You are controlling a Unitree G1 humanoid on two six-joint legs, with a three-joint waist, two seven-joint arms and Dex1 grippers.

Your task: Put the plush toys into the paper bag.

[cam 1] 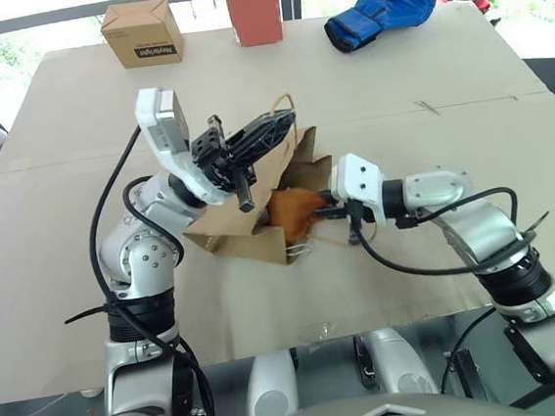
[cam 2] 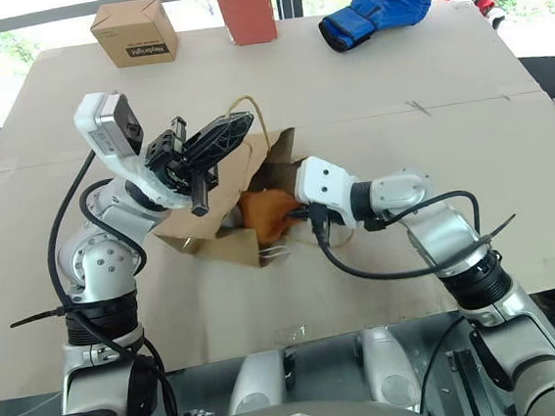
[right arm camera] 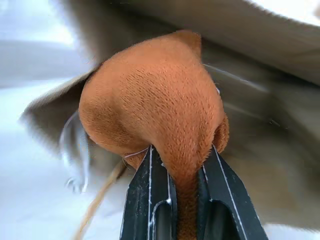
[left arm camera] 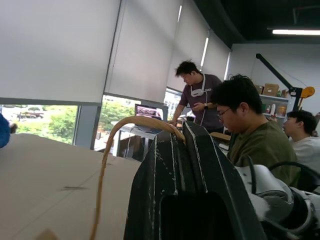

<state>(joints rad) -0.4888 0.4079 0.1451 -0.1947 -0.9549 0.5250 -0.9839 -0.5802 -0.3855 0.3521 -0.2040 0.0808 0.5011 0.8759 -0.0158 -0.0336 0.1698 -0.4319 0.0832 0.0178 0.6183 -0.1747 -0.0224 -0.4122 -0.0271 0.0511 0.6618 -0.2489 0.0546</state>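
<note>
Bright daylight from the windows [left arm camera: 50, 120] washes the table [cam 1: 430, 154] pale; the bag [right arm camera: 280, 60] behind the toy [right arm camera: 155, 100] blurs.

lumpy brown plush toy [cam 1: 293, 212] at crumpled paper bag [cam 1: 250, 232] mouth

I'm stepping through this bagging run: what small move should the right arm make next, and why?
Probably push the brown toy deeper into the paper bag before letting go: the right gripper is shut on it at the bag's mouth, which the left gripper holds up by a handle.
</note>
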